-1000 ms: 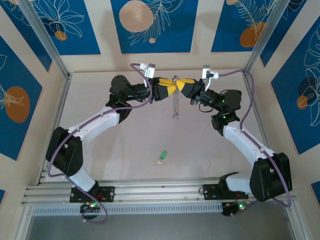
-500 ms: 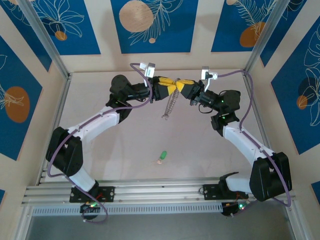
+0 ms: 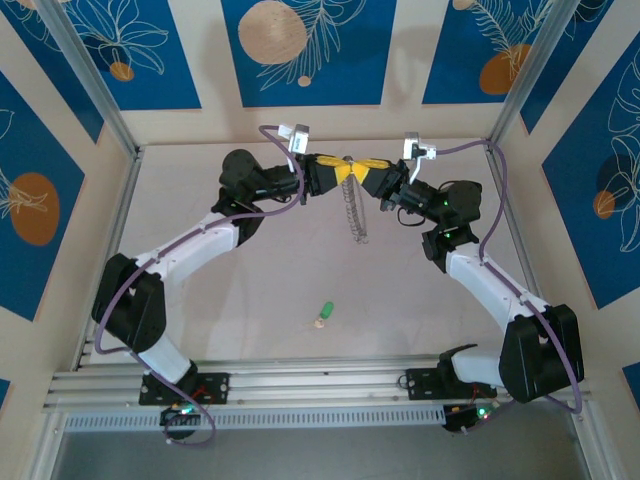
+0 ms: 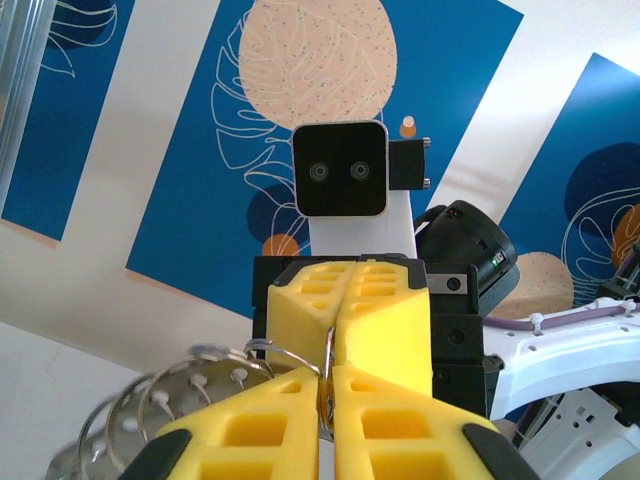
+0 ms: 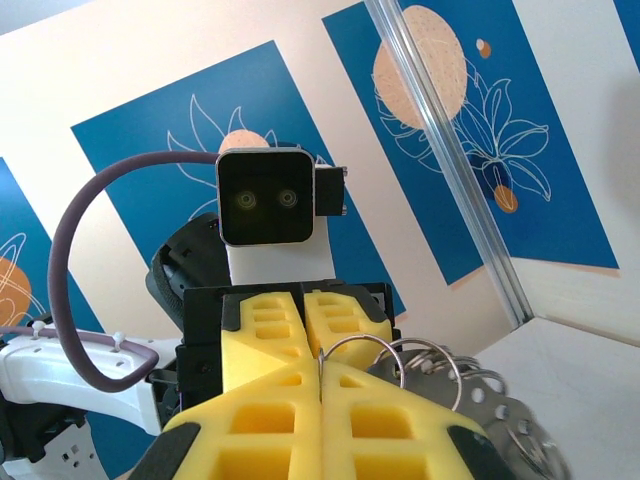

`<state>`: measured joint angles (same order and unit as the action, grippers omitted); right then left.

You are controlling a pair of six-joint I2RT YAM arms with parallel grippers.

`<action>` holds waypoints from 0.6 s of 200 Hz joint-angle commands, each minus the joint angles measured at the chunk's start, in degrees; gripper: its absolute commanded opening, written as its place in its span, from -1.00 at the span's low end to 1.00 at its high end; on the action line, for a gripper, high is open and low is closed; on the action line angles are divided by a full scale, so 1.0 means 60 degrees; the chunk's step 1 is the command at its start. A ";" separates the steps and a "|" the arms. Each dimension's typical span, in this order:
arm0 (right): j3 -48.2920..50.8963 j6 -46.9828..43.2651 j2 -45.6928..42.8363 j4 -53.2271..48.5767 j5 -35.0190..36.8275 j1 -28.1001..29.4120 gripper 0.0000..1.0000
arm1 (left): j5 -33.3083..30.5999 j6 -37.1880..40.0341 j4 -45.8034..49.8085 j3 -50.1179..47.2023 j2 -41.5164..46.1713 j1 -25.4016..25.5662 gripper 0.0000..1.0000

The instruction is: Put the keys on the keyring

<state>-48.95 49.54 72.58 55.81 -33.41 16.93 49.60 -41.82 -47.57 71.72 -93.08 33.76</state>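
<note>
Keyring [image 4: 190,385] partly off bottom edge.

White arms [image 3: 190,245], yellow pincers [image 3: 343,169] [image 3: 364,171], purple cables [image 5: 60,250].

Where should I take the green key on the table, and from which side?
Grip the key by its green head, coming straight down from above and closing across its narrow width. It lies flat and alone on the table, so likely no side approach gets under it.

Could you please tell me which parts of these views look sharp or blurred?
Top external: even soft light, the hanging keyring thin yet legible. Left wrist: its coils blur at lower left, opposing camera crisp. Right wrist: coils blur at lower right.
</note>
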 commanded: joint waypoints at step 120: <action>0.0350 -0.0082 -0.0798 -0.0634 -0.0013 -0.0661 -0.34 | 0.0448 0.0430 -0.0399 0.0394 0.0276 0.0113 -1.00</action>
<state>-48.64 49.50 71.75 54.48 -33.41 15.35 50.57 -41.54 -47.90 71.81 -93.08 33.78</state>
